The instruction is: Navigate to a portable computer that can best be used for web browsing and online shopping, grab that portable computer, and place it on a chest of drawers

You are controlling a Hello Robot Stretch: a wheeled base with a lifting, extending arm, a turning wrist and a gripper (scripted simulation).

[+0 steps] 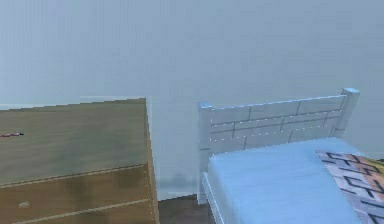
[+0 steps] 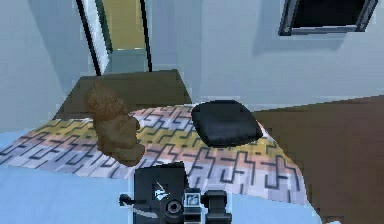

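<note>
Chest of drawers (image 1: pixel 75 160): one, of light wood, fills the lower left of the forward view and stands against the pale wall. Its drawer fronts are stacked, and a small red item shows at the frame's left edge. Just right of it stands one bed (image 1: pixel 275 120) with a white slatted headboard, a light blue sheet and a patterned blanket at the lower right corner.

In the arm side view the patterned blanket (image 2: pixel 200 150) spreads across the middle of the frame. On it sit one brown teddy bear (image 2: pixel 108 122) at centre left and one black cushion (image 2: pixel 225 122) at centre right, well apart. One open doorway (image 2: pixel 120 35) is at the upper left and one dark window (image 2: pixel 325 15) at the upper right.

At the bottom centre, two white marker squares flank the end effector (image 2: pixel 148 198), with a dark squarish slab (image 2: pixel 160 185) at it. I cannot tell whether that slab is the portable computer. With the bed behind it, I also cannot tell how its fingers are set or whether it holds anything.
</note>
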